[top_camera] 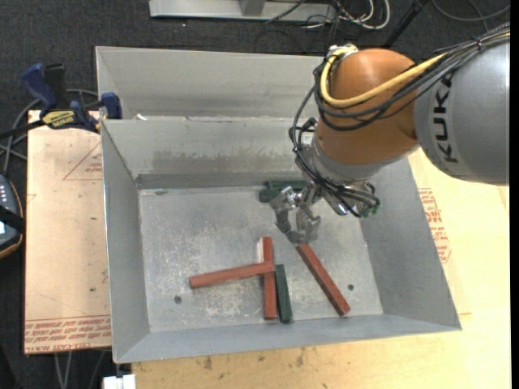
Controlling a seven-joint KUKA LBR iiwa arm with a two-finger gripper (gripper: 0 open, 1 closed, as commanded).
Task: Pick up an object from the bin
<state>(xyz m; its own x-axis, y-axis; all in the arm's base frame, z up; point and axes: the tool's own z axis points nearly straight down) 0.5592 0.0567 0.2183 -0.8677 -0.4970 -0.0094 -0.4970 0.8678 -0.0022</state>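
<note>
The claw (298, 221) hangs low over the floor of the bin (122, 217), right of centre, just above the upper end of a diagonal red-brown stick (324, 280). Whether the claw is open or closed cannot be told. The stick's long axis runs from under the claw toward the bin's near right corner, so a grasp would likely need to close across that diagonal, clear of the dark green stick (281, 294) lying near on the left.

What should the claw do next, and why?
Probably lower a little: the claw hangs just above the top end of the slanted red stick, which lies flat, apart from the other sticks, so it looks easy to grab.
</note>
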